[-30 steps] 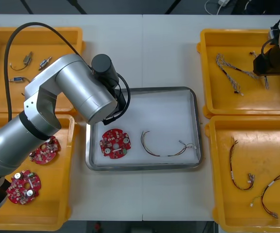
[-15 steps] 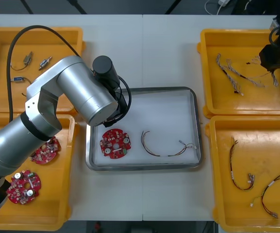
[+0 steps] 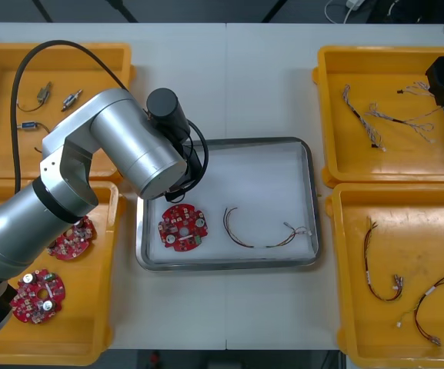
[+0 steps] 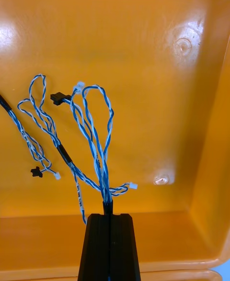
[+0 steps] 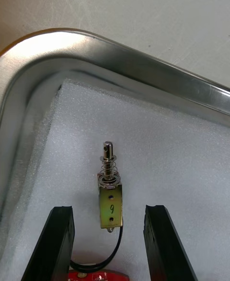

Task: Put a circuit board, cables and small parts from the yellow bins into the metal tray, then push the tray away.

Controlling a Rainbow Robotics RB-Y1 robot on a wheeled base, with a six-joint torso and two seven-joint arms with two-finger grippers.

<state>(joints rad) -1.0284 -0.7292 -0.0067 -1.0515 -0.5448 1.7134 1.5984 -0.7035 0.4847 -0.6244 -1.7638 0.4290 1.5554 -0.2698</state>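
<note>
Two arms on the go, so near to far. At the table's near edge, the near-left bin holds two spare boards and the near-right bin a few spare cables, nothing touching them.

Mid-table, the tray already has a board by its near-left corner and a cable along its near edge. Toward the tray's far-left corner hangs the left gripper, fingers spread wide, with a small part lying flat on the white foam between them, touching neither. I'd call that part delivered. The far-left bin has more parts.

Over the far-right bin, the right gripper is pinched tight on a blue-white cable, its loops trailing toward the bin floor. A loose blue-white cable lies just beside it.

My read: this is the second-cable step, grab done, carry to come. The next move needs a lift high enough for those floppy loops to clear the bin wall, then a swing to the tray's right half, since the left arm covers the left. That arm should back straight up so it doesn't nudge the part. The tray push comes last.

The table is light and matte with a seam down the middle. Beyond its far edge there's dark floor and a bit of white cord.
</note>
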